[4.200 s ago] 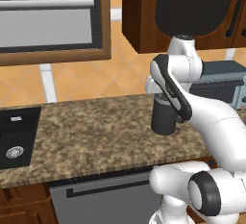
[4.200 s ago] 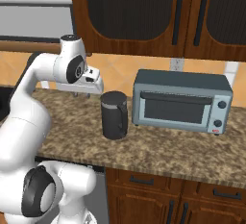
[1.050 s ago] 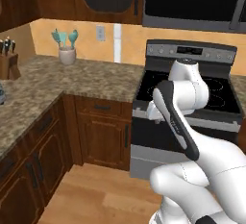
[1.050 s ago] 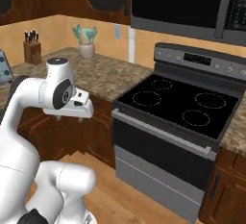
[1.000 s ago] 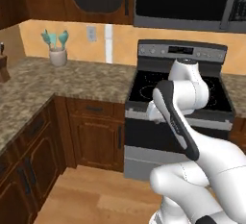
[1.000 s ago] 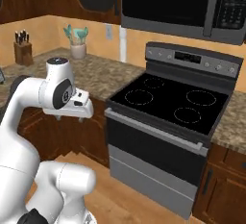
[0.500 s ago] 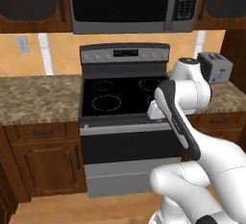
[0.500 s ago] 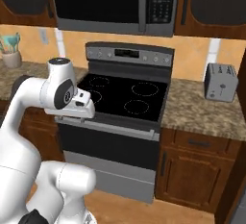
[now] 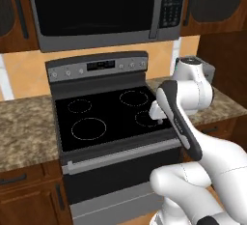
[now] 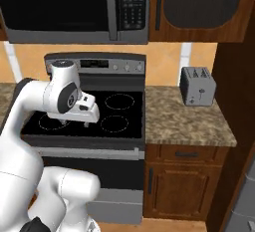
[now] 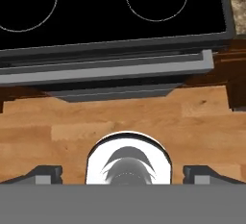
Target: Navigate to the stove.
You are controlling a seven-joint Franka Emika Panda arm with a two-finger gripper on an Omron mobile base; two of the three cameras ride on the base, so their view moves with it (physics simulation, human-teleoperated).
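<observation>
stove (image 9: 103,118) dead ahead of base, under microwave (image 9: 96,9), so drive looks near done | counter (image 10: 187,119) with toaster (image 10: 197,85) to its right | tool (image 11: 122,172) tucked high over floor, fingers apart, empty, for travel

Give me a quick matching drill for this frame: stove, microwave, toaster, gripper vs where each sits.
Things:
1. stove
2. microwave
3. toaster
4. gripper

Places:
A. on the granite counter, right of the cooktop
B. mounted above the cooktop, among the wooden cabinets
C. over the wooden floor, in front of the oven door
D. between two stretches of counter, straight ahead of the base

Pairs: 1-D, 2-B, 3-A, 4-C
</observation>
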